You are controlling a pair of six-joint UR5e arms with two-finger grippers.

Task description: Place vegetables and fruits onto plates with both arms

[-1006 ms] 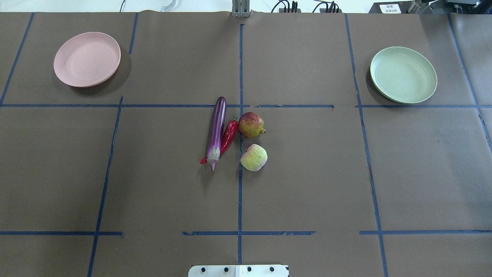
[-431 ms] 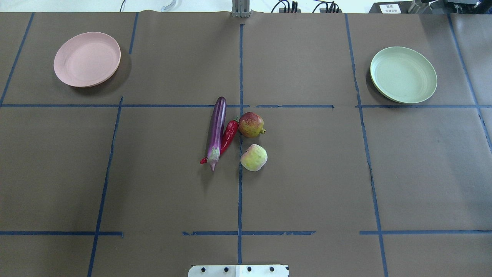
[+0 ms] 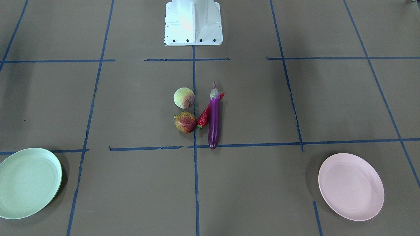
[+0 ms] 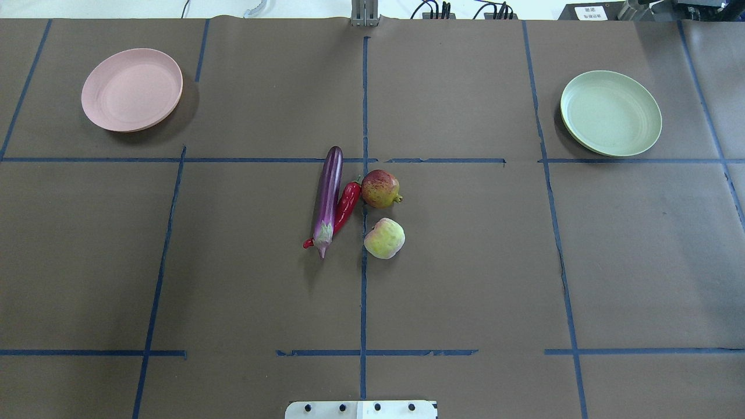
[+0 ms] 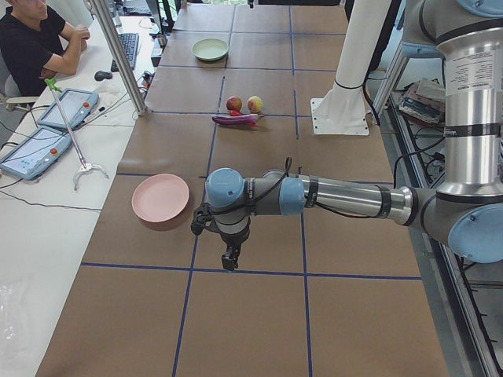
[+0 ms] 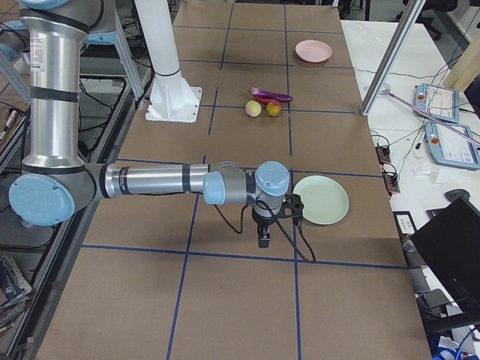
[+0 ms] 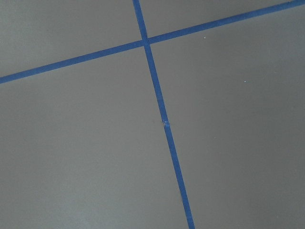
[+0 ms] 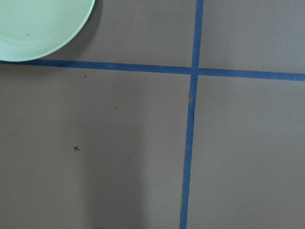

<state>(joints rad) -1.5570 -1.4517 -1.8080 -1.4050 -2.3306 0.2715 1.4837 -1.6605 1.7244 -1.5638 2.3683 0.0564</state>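
- Here, farthest to the robot's left, we see the left gripper [image 5: 229, 259] pointing down over the brown table cover [image 4: 465, 262], close to a blue tape line [image 5: 314, 275] and near the pink plate [image 4: 131, 89]. It shows only in the side view, so we cannot tell whether its fingers are apart or together.
- The pink plate sits at the table's far left corner, well apart from the produce.
- In the middle, the eggplant [image 4: 328, 195] lies lengthwise on the cover with its cap toward the robot.
- The chili [image 4: 347, 205] lies touching the eggplant's right side, and its red tip pokes out beside the cap.
- The red-yellow fruit [image 4: 380, 188] rests just beside the chili's green stem. The green-yellow fruit [image 4: 384, 238] rests near it, closer to the robot.
- The green plate [image 4: 610, 113] sits at the far right, well apart from the produce.
- The right gripper [image 6: 263, 238] hangs pointing down near the green plate, and its wrist camera catches the plate's rim. Again, we cannot tell its finger state.
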